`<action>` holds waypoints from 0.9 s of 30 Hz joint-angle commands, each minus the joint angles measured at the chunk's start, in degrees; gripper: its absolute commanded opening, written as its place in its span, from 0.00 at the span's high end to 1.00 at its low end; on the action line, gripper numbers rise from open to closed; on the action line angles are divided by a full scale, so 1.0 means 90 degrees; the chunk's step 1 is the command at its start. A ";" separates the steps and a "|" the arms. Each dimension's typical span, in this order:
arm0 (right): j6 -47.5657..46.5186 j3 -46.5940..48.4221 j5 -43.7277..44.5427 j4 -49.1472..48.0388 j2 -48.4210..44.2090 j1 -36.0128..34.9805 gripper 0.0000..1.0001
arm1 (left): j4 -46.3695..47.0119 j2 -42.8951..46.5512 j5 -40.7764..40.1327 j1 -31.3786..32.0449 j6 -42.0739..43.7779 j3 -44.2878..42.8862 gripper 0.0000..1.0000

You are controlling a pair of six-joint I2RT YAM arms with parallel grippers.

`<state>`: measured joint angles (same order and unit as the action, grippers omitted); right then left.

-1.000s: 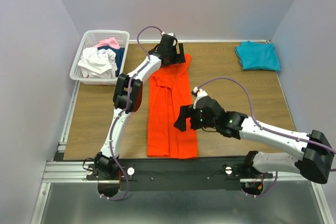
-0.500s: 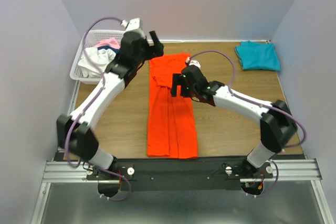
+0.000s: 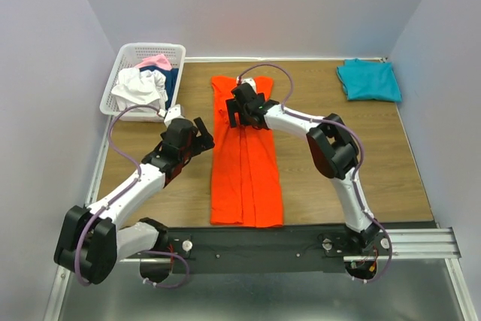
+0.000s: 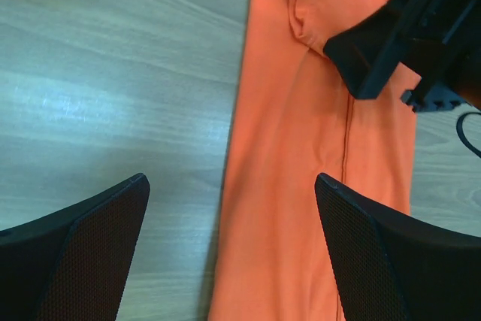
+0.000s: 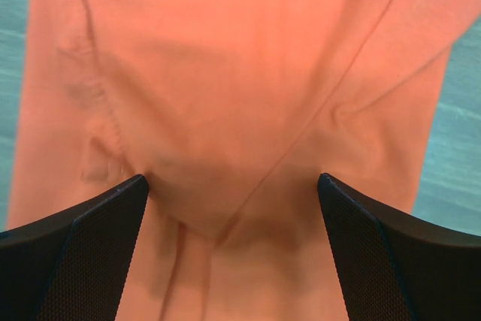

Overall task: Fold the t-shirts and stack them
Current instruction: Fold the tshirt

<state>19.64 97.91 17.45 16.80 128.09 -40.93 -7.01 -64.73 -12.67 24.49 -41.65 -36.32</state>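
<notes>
Surface: wood-grain table (image 3: 316, 192), closed in by pale walls on three sides.
Shirt: orange-red t-shirt (image 3: 244, 171) is laid mid-table as a narrow strip, long axis running far to near.
Right gripper (image 5: 233, 186): spread and empty, held directly over the strip's far end; judged the nearer arm for the next fold.
Left gripper (image 4: 231, 186): spread and empty, the strip's left edge seen between its fingers, near mid-length.
Stack: folded teal-blue t-shirt (image 3: 368, 80) is set at the far right corner, well apart.

The orange-red t-shirt (image 3: 244, 171) lies flat at mid worktop (image 3: 391, 148), folded into a long narrow strip. The teal t-shirt (image 3: 369, 80) lies folded in the far right corner. A white shirt (image 3: 139, 89), a pink shirt (image 3: 155, 60) and a navy shirt (image 3: 172, 80) lie crumpled in the basket (image 3: 150, 46).
</notes>
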 commanded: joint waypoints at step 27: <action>-0.2074 0.1210 -0.0209 0.0175 0.1392 0.1198 0.00 | 0.0612 -0.0445 0.1358 0.0052 -0.0118 0.0968 0.02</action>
<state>4.73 107.33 18.57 15.11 135.85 -30.37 -2.81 -68.53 -5.19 24.51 -43.68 -29.52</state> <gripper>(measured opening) 0.997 0.983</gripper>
